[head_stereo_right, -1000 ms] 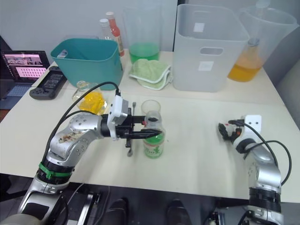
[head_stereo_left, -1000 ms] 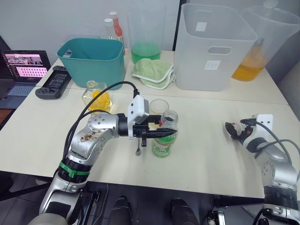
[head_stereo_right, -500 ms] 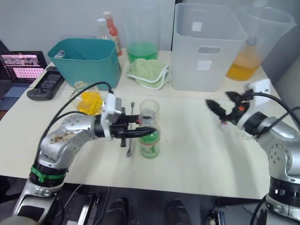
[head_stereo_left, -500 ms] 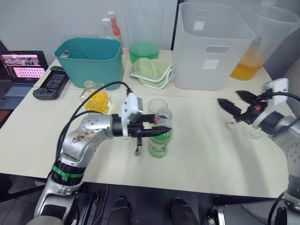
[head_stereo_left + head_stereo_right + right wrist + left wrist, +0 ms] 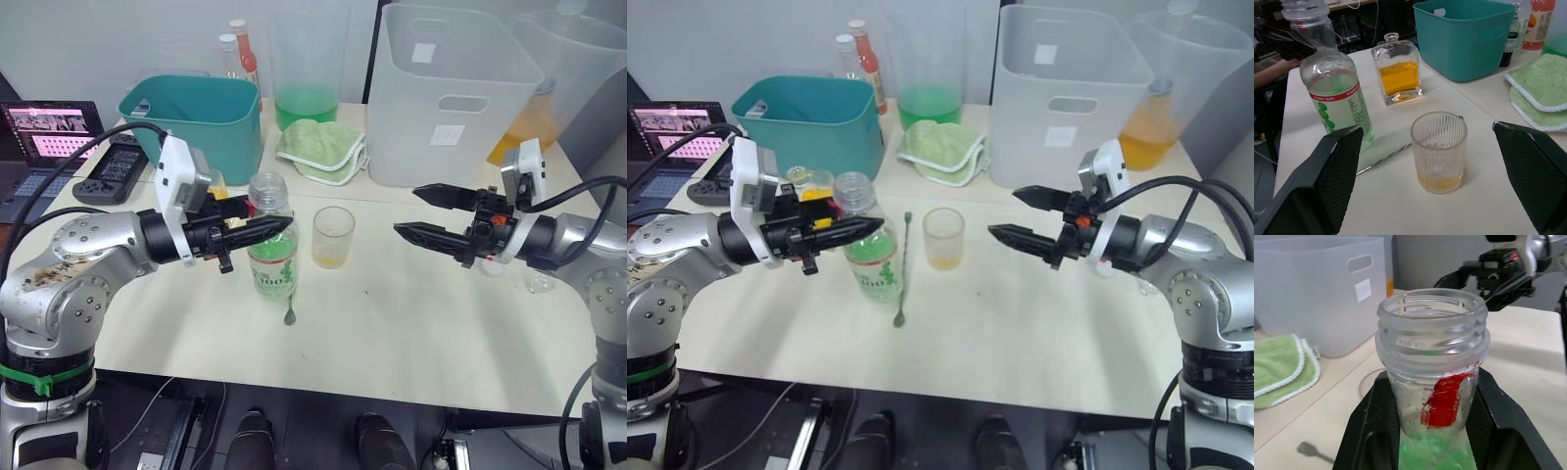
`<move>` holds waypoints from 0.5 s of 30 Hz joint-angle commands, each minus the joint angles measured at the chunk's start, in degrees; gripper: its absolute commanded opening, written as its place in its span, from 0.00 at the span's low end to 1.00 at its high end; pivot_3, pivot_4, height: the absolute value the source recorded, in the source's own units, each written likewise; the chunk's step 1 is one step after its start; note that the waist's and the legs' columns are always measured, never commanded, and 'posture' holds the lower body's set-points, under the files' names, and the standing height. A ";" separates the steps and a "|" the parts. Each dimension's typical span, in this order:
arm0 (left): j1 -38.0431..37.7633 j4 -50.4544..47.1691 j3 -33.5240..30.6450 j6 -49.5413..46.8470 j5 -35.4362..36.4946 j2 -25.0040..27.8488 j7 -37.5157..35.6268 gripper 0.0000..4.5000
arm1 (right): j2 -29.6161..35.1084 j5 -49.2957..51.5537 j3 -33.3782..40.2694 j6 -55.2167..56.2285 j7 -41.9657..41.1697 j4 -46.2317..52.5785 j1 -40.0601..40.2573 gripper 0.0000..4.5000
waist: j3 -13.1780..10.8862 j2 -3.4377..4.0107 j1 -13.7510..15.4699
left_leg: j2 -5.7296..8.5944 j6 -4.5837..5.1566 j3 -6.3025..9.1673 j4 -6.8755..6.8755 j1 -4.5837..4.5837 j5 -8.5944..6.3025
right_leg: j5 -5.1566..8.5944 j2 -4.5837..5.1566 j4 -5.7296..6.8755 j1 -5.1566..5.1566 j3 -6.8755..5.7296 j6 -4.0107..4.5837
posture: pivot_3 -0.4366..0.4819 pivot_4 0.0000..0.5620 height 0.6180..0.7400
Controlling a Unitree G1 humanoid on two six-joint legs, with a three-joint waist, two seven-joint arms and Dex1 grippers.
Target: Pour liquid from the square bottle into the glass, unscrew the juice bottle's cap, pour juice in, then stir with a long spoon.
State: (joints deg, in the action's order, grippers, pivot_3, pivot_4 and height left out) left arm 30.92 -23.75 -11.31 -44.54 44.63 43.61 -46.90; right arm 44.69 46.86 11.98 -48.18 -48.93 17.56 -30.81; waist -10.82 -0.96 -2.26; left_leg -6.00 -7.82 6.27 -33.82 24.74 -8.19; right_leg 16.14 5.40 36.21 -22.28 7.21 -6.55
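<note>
The juice bottle is clear with green liquid and a green label. It is held above the table and uncapped, with my left gripper shut on its neck. To its right is the ribbed glass, which holds a little amber liquid. My right gripper hovers open to the right of the glass, pointing at it, with nothing between its fingers. The long spoon lies on the table between bottle and glass. The square bottle of amber liquid stands behind the juice bottle, near the teal bin.
A teal bin is at the back left, with a green cloth and a white bin further right. Jugs of green and orange liquid stand along the back. A laptop sits at the far left.
My left gripper has carried the juice bottle leftward, away from the glass and across the spoon. The right arm swung up from the table's right side toward the glass, fingers spread.
</note>
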 commanded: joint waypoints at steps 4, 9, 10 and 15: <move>4.47 5.23 3.14 11.16 -11.01 -0.57 1.59 0.30 | 1.31 0.65 1.05 -0.96 2.41 5.29 1.87 1.00 | -0.02 -0.03 0.30 | 0.00 0.00 0.00 0.00 0.02 0.00 | 0.00 0.00 -0.02 0.00 0.00 0.01 | 0.48 0.27 0.95; 9.40 14.91 10.76 22.92 -24.12 -3.64 3.78 0.30 | 1.08 1.97 4.17 -4.58 10.03 11.25 5.86 1.00 | -0.01 -0.03 0.92 | 0.00 0.00 0.00 0.00 0.04 0.00 | -0.01 -0.01 0.00 -0.03 -0.01 0.01 | 0.48 0.27 0.95; 10.20 16.47 11.89 24.79 -26.01 -4.26 3.91 0.30 | 1.07 2.51 4.78 -5.32 11.39 12.41 6.61 1.00 | -0.02 -0.03 1.26 | 0.00 0.00 0.00 0.00 0.04 0.00 | -0.01 -0.01 0.01 -0.03 -0.03 0.01 | 0.48 0.27 0.95; 15.04 29.66 15.46 40.53 -35.51 -8.41 5.35 0.30 | 2.44 3.96 8.07 -6.71 13.79 18.45 13.25 1.00 | -0.02 -0.04 1.58 | 0.00 -0.01 0.00 0.00 0.13 0.01 | -0.01 0.00 -0.04 -0.06 -0.05 0.01 | 0.48 0.27 0.95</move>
State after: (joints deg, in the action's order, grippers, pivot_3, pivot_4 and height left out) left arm 42.93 3.55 4.67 -10.93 12.39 35.37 -43.06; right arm 46.11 49.04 16.98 -54.53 -35.79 32.90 -18.21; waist -10.84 -1.00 -0.68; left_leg -6.00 -7.83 6.27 -33.83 24.89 -8.18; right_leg 16.13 5.40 36.17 -22.36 7.15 -6.53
